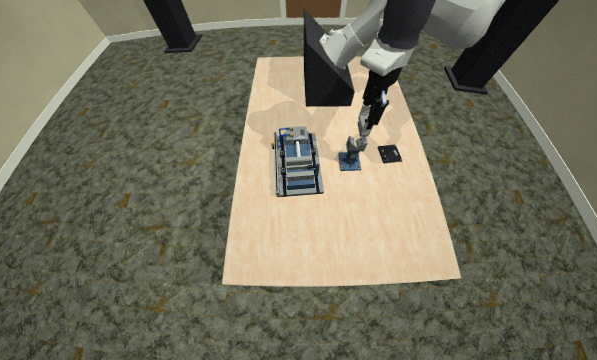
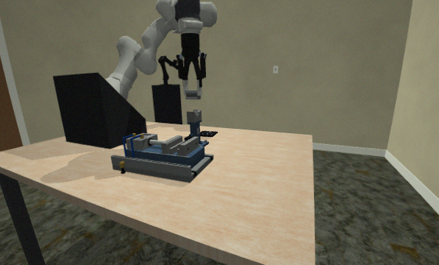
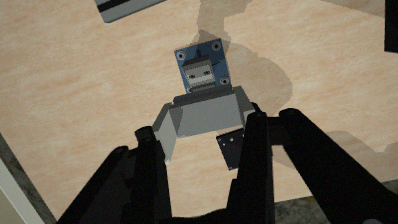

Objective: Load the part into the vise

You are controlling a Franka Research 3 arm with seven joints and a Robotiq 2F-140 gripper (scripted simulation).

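My gripper (image 3: 205,107) is shut on the part (image 3: 202,119), a grey block, and holds it in the air. In the exterior view the part (image 2: 192,94) hangs a short way above the V-block (image 2: 194,118). The V-block (image 3: 202,72) stands on a blue base and shows in the wrist view just beyond the held part. The black infeed plate (image 1: 390,154) lies right of the V-block and is bare; it shows behind the right finger in the wrist view (image 3: 231,149). The vise (image 1: 298,161) stands open left of the V-block, with nothing between its jaws (image 2: 169,145).
A tall black wedge-shaped box (image 1: 323,70) stands at the back of the table, behind the vise and V-block. Black posts (image 1: 175,25) stand on the carpet beyond the table. The table's right edge is near the infeed plate.
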